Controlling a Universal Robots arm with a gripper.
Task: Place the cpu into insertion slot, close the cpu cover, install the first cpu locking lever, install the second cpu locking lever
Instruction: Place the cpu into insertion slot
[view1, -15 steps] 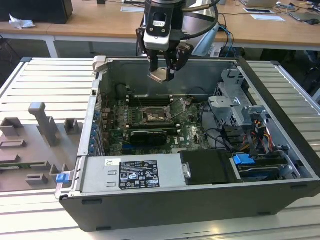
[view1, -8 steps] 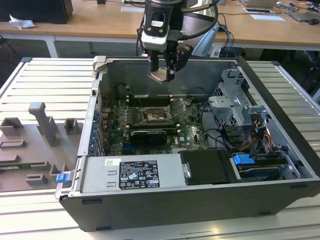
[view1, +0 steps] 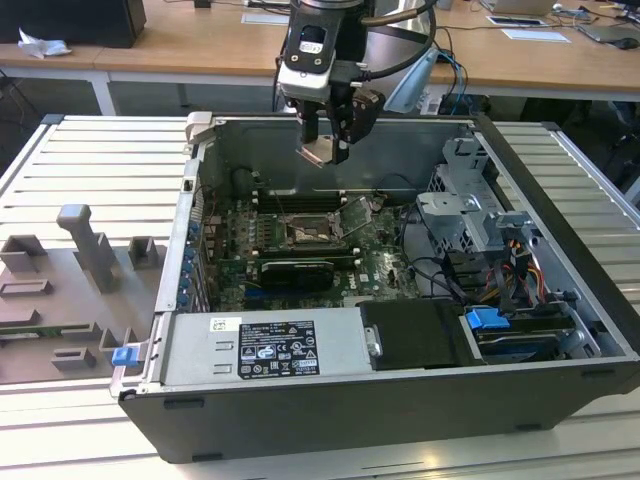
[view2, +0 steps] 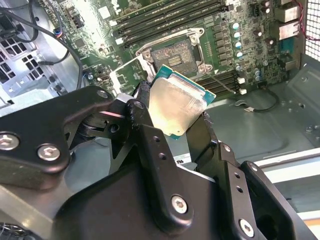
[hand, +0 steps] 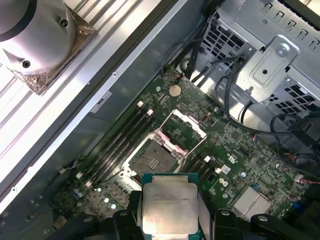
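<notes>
The gripper (hand: 169, 216) is holding the seemingly light, stiff, fragile cpu (hand: 169, 200) by two opposite edges, high above the insertion slot (hand: 151, 162).

I see the cpu (view2: 177, 107) pinched by its edges in the gripper (view1: 326, 146): silver lid, green rim, tilted, hanging in the air above the board. Below it the insertion slot (hand: 156, 161) is bare, dark pin field exposed. The cpu cover (hand: 183, 129) is swung up on its hinge, open beside the slot.
</notes>
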